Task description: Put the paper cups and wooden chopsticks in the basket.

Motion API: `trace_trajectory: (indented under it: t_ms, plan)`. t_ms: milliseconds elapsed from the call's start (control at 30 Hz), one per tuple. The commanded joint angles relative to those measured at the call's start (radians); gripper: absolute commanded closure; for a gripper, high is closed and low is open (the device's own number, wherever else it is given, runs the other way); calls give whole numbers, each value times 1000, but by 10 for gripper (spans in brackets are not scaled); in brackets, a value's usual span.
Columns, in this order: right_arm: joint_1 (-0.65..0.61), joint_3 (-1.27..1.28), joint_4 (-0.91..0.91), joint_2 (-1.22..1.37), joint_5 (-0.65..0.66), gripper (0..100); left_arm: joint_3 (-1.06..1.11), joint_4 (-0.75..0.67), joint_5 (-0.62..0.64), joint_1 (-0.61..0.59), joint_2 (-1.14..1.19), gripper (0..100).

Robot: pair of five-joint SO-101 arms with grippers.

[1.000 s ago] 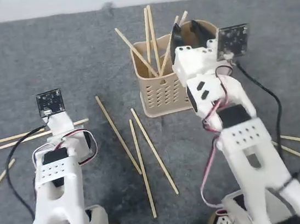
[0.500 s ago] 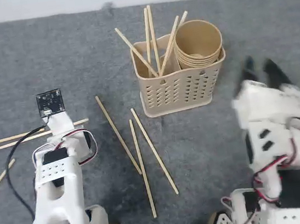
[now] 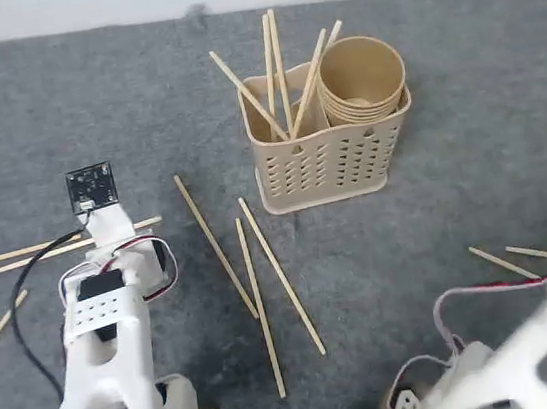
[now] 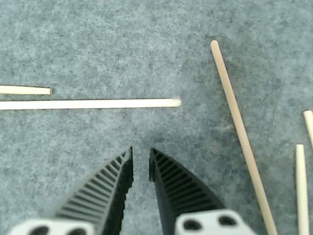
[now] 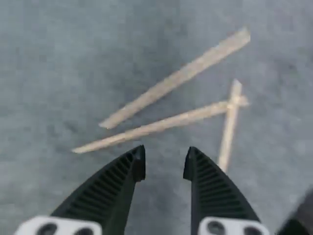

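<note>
Loose chopsticks [image 5: 161, 125] just beyond parted right fingers [image 5: 117, 188], not touching

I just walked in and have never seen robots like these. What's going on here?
One of two robot arms is filling a basket. A stack of cups sits inside it, with several chopsticks standing alongside. More loose chopsticks lie scattered on the grey mat. The left gripper hovers empty above some at the left. The right gripper, open and empty, hovers above a few at the right.

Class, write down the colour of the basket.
The basket is beige, seen best in the high view.
</note>
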Motion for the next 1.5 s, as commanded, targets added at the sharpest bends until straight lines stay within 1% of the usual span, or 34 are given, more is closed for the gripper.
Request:
trace_trajectory:
  t_ms: [0, 200, 333, 400, 667, 933, 1033, 1133, 1233, 1400, 1467]
  plan:
    - [147, 29, -99, 87, 94, 853, -12, -23, -11, -6, -35, 948]
    - [297, 203, -452, 223, 147, 853, -12, -23, -11, -6, -35, 948]
    - [363, 282, -611, 325, 196, 854, -12, -23, -11, -6, -35, 948]
    - [380, 290, -665, 389, 206, 854, -12, -21, -11, -6, -35, 948]
    - [371, 252, -869, 642, 199, 854, -10, -21, -11, -6, -35, 948]
    - [355, 180, -920, 829, 198, 854, -10, -21, -11, -6, -35, 948]
    - [351, 176, -957, 865, 198, 854, -10, -21, -11, -6, -35, 948]
    - [349, 173, -949, 860, 199, 854, -10, -21, -11, -6, -35, 948]
    - [349, 157, -878, 808, 203, 854, -10, -21, -11, -6, -35, 948]
    - [349, 98, -648, 650, 199, 854, -10, -21, -11, -6, -35, 948]
    - [344, 89, -585, 587, 199, 854, -10, -21, -11, -6, -35, 948]
